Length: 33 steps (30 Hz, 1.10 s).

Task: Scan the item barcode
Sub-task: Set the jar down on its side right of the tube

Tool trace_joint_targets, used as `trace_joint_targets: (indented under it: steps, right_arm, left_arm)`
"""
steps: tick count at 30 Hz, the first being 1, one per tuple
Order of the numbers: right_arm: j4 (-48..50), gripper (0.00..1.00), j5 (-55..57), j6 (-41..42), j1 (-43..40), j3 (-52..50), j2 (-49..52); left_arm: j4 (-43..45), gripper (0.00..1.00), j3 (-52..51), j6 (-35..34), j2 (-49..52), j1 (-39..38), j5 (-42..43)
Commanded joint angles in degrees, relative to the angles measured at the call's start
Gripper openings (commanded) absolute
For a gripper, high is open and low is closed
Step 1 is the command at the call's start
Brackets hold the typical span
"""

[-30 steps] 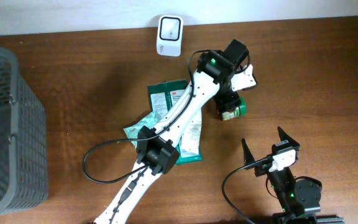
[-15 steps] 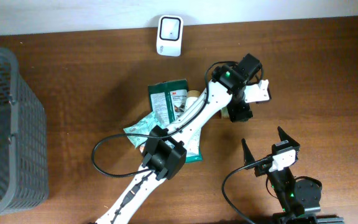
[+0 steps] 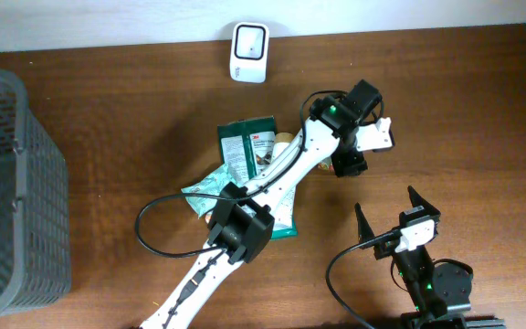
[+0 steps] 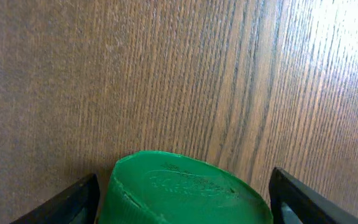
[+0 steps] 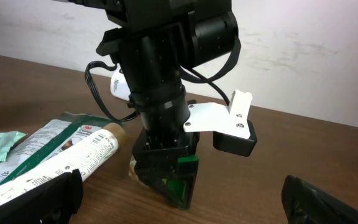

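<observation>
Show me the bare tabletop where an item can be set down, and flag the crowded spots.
Free: the wood between the basket and the packets; the right side past the left end effector. Crowded: the centre, where packets, the left arm and the green-lidded jar bunch below the scanner; the right end effector takes the near edge.

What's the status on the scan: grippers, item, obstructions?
Left gripper straddles green-lidded jar, grip unconfirmed. Right gripper open, parked. Jar well short of white scanner. Packets and tube lie alongside.
</observation>
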Motion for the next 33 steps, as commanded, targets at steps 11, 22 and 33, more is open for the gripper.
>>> trace_joint_targets:
  steps: [11, 22, 33]
  right_arm:
    - [-0.2, 0.98, 0.1, 0.2, 0.3, -0.3, -0.4]
    - [-0.2, 0.98, 0.1, 0.2, 0.3, -0.3, -0.4]
    - [-0.2, 0.98, 0.1, 0.2, 0.4, -0.3, -0.4]
  left_arm:
    - [-0.3, 0.55, 2.2, -6.4, -3.5, 0.2, -5.5]
    - [-3.0, 0.58, 3.2, -19.8, -5.7, 0.5, -13.0]
    - [-6.1, 0.58, 3.3, -23.9, -6.9, 1.9, -16.7]
